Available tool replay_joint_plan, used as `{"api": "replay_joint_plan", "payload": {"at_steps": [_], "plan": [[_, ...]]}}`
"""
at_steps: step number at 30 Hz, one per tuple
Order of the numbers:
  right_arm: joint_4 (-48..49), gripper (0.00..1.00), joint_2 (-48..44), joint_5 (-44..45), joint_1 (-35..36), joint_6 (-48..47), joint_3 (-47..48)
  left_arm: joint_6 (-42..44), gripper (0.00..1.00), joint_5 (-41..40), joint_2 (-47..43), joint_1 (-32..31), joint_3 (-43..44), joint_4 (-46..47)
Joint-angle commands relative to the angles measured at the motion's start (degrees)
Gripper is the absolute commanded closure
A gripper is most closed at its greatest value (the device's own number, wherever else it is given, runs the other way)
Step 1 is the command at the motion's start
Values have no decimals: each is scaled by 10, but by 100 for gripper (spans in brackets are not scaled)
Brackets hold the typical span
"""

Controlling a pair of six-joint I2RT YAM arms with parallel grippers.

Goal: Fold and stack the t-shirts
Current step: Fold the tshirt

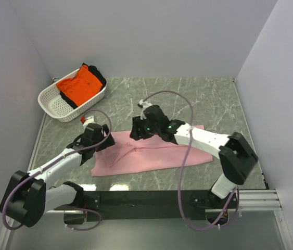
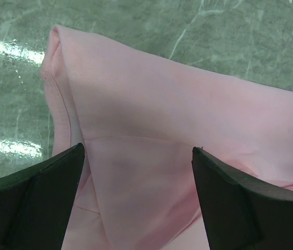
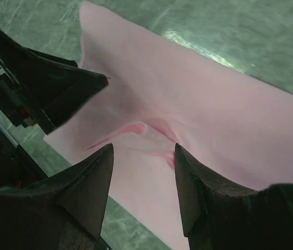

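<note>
- Left gripper [image 2: 138, 148]: jaws are standing wide apart, nothing clamped between them; pink cloth is showing through the gap below the tips.
- Right gripper [image 3: 142, 147]: jaws are standing partly open, roughly half as wide as the left pair. A small pucker of cloth is lying under the gap, but nothing is pinched between the fingers [image 3: 91, 179].
- Pink t-shirt [image 1: 151, 153]: it is lying flat on the marble-patterned table [image 1: 198, 99], in the near middle, stretching as a long band from the left arm's tip across to under the right forearm. Its left end is doubled over, with a rounded fold edge and a stitched hem showing in the left wrist view. Soft creases are running from the middle toward the left end.
- Orange t-shirt [image 1: 81, 83]: it is sitting bunched in the white basket [image 1: 52, 101] at the far left corner of the table, well apart from the pink one, with dark cloth [image 1: 98, 75] beside it.
- Left arm: it is reaching forward and to the right, wrist tilted down over the shirt's left end.
- Right arm: it is bending at the elbow near the right edge and stretching leftward across the shirt, tip pointing toward the left gripper, the two tips near each other but apart.
</note>
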Motion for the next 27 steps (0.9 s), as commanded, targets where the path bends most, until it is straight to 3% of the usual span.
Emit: {"api": "replay_joint_plan", "payload": {"at_steps": [1, 13, 20, 23, 27], "plan": [[16, 43, 57, -16, 19, -27, 64, 17, 10, 30, 13, 13, -1, 46], [-25, 46, 147, 20, 70, -28, 115, 36, 9, 53, 52, 47, -1, 71], [-71, 47, 172, 108, 88, -26, 133, 41, 9, 62, 59, 54, -1, 72], [-77, 53, 169, 133, 91, -22, 125, 41, 9, 64, 56, 56, -2, 74], [-57, 69, 150, 132, 94, -17, 103, 43, 9, 67, 58, 57, -2, 75]]}}
